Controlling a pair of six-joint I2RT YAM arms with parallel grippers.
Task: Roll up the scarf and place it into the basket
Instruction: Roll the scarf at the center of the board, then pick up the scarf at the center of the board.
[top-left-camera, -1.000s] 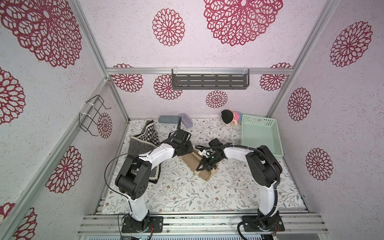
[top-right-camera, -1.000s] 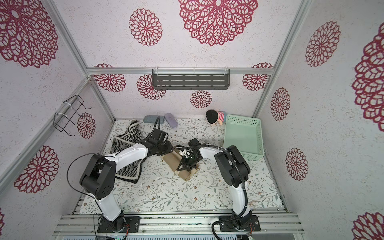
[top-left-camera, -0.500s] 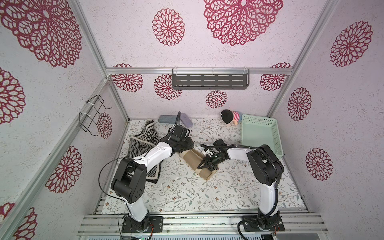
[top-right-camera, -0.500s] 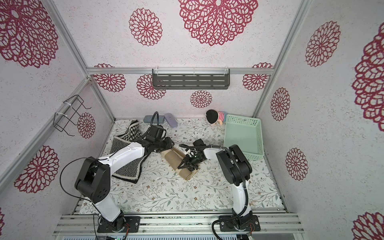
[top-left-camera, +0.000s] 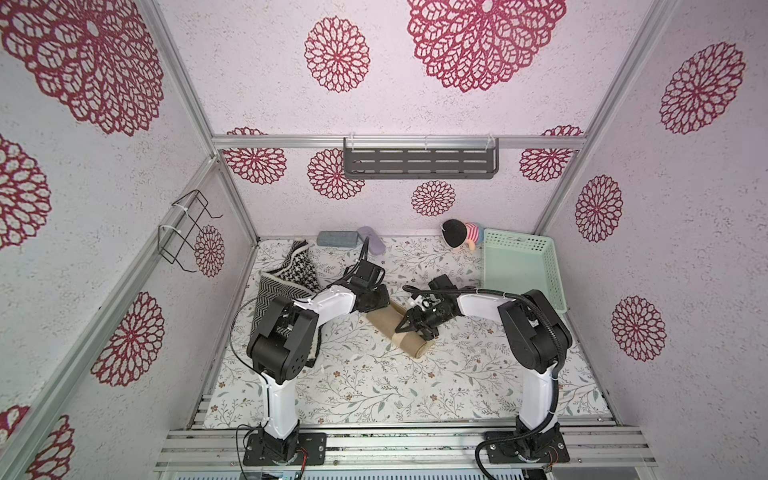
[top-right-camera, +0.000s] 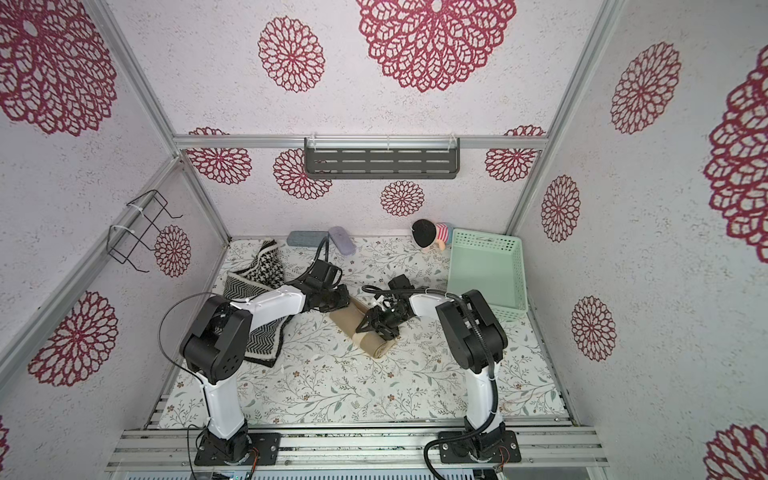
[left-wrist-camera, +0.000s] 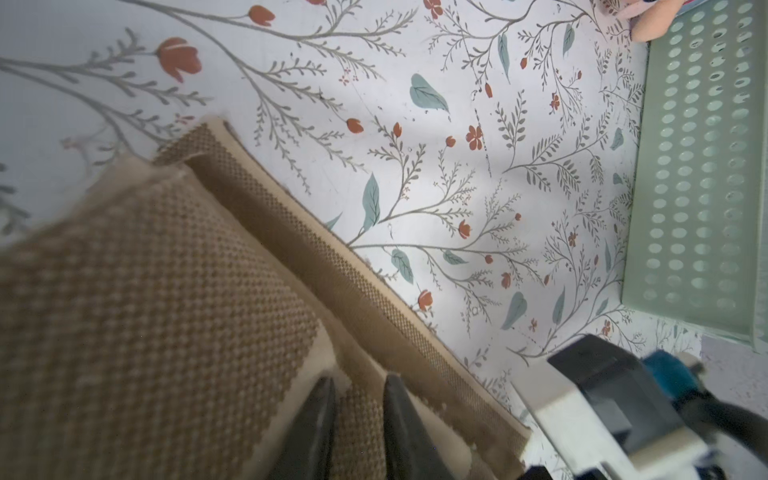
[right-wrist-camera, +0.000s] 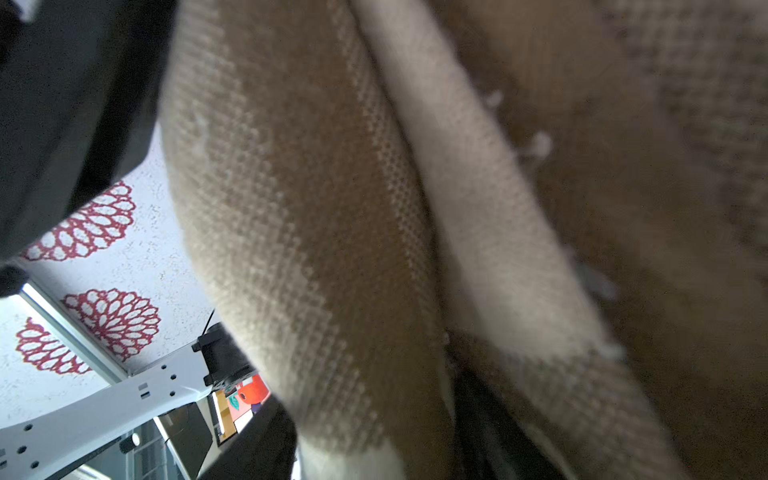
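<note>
The scarf (top-left-camera: 409, 347) (top-right-camera: 372, 347), tan with cream bands, lies as a diagonal roll in the middle of the floral table. My left gripper (top-left-camera: 380, 301) (top-right-camera: 343, 299) is at the roll's far end. In the left wrist view this gripper (left-wrist-camera: 359, 390) is shut on a fold of the scarf (left-wrist-camera: 166, 311). My right gripper (top-left-camera: 411, 330) (top-right-camera: 374, 330) stands open astride the roll's middle. In the right wrist view the scarf (right-wrist-camera: 332, 208) fills most of the frame. The mint-green basket (top-left-camera: 515, 241) (top-right-camera: 486, 245) (left-wrist-camera: 702, 166) stands at the back right.
A black-and-white patterned cloth (top-left-camera: 286, 282) lies at the left under my left arm. A doll (top-left-camera: 459, 235), a grey case (top-left-camera: 336, 238) and a purple case (top-left-camera: 372, 243) line the back wall. A dark shelf (top-left-camera: 419, 162) and a wire rack (top-left-camera: 187, 232) hang on the walls.
My right gripper's jaws have spread apart over the scarf. The scarf has gone from a flatter fold to a tighter roll. My left gripper has narrowed on the fabric.
</note>
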